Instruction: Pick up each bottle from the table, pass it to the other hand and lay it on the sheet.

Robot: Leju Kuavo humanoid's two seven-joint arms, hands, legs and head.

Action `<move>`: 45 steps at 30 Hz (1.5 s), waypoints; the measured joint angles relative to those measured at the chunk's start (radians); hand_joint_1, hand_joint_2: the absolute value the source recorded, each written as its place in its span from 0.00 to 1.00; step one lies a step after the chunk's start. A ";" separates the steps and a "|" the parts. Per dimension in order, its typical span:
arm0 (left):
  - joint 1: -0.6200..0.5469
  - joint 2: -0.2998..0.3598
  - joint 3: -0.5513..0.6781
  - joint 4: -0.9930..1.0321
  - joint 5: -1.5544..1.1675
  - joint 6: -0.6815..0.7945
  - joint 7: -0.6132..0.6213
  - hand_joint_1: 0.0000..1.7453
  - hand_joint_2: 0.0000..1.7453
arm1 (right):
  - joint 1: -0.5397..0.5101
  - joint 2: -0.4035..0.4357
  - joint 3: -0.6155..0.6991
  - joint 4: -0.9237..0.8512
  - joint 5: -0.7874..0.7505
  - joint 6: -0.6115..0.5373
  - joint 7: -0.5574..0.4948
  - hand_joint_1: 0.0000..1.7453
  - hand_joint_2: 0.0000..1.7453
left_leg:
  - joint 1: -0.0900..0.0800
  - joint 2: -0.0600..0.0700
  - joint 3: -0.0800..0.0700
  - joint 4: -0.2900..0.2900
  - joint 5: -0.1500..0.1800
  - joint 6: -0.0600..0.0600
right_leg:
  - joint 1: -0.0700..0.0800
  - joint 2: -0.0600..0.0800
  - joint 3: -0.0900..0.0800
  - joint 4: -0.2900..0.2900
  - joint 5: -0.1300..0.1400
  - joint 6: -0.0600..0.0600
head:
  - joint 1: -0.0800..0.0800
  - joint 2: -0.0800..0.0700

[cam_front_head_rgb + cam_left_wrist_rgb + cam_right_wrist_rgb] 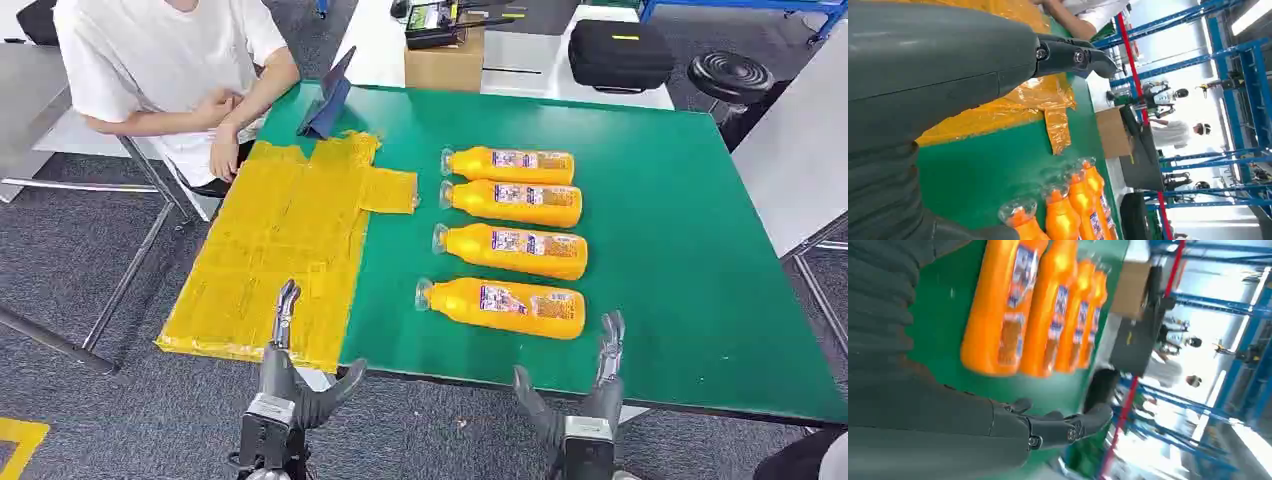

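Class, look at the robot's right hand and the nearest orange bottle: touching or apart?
Apart. The head view shows green table between the right hand and the nearest bottle.

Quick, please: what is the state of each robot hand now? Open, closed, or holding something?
Left hand: open, holding nothing, above the near edge of the crinkled yellow plastic sheet.
Right hand: open, holding nothing, beside the nearest lying orange plastic bottle.

Green table [700, 250] on grey carpet [80, 260]; blue racks [1238, 65] behind, bright light
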 measured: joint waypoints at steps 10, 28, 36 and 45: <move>-0.009 -0.005 0.007 -0.007 -0.024 -0.049 0.018 0.00 1.00 | -0.031 -0.078 0.002 0.029 0.417 -0.031 0.209 0.00 1.00 | 0.000 0.000 0.000 0.000 0.000 0.000 | 0.000 0.000 0.000 0.000 0.000 0.000 | 0.000 0.000; -0.057 -0.050 0.037 -0.005 -0.068 -0.150 0.037 0.00 1.00 | -0.291 -0.204 -0.023 0.275 0.623 0.148 0.333 0.00 1.00 | 0.000 0.000 0.000 0.000 0.001 0.001 | 0.000 0.000 0.001 0.000 0.002 0.002 | 0.000 0.000; -0.083 -0.059 0.037 0.016 -0.076 -0.179 0.045 0.00 1.00 | -0.412 -0.203 -0.014 0.417 0.619 0.266 0.385 0.00 1.00 | 0.000 0.000 0.000 0.000 0.002 0.002 | 0.000 0.000 0.002 0.000 0.002 0.002 | 0.000 0.000; -0.093 -0.059 0.032 0.021 -0.090 -0.199 0.058 0.00 1.00 | -0.529 -0.203 -0.002 0.569 0.620 0.305 0.435 0.00 1.00 | 0.000 0.000 0.000 0.000 0.002 0.002 | 0.000 0.000 0.001 0.000 0.002 0.002 | 0.000 0.000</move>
